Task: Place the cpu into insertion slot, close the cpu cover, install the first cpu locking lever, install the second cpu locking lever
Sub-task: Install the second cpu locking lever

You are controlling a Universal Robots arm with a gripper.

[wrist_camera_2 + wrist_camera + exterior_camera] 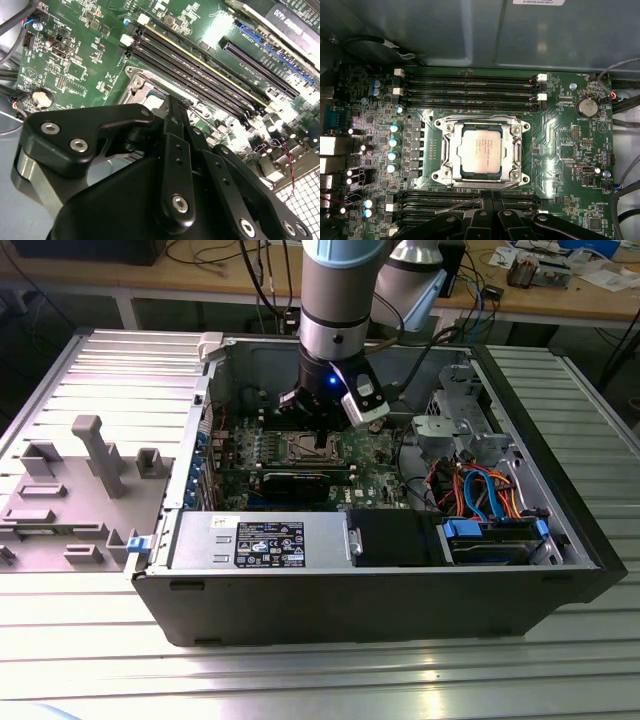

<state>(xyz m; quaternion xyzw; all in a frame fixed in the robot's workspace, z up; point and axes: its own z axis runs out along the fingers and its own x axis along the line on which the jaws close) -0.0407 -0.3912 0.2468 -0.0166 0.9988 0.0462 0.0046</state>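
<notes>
Your gripper (pixel 487 202), fingers pressed together on nothing, is near the edge of the insertion slot (pixel 481 151), where the cpu (pixel 481 150) sits under the cpu cover (pixel 516 150).

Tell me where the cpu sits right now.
In the first wrist view the cpu lies in the insertion slot, framed by the cpu cover, between the two banks of long memory slots.

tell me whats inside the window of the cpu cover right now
In the first wrist view the cpu cover lies flat on the board, and the cpu and its silver-grey top fill the window. The insertion slot's pin grid beneath the chip is covered, so it cannot be seen.
</notes>
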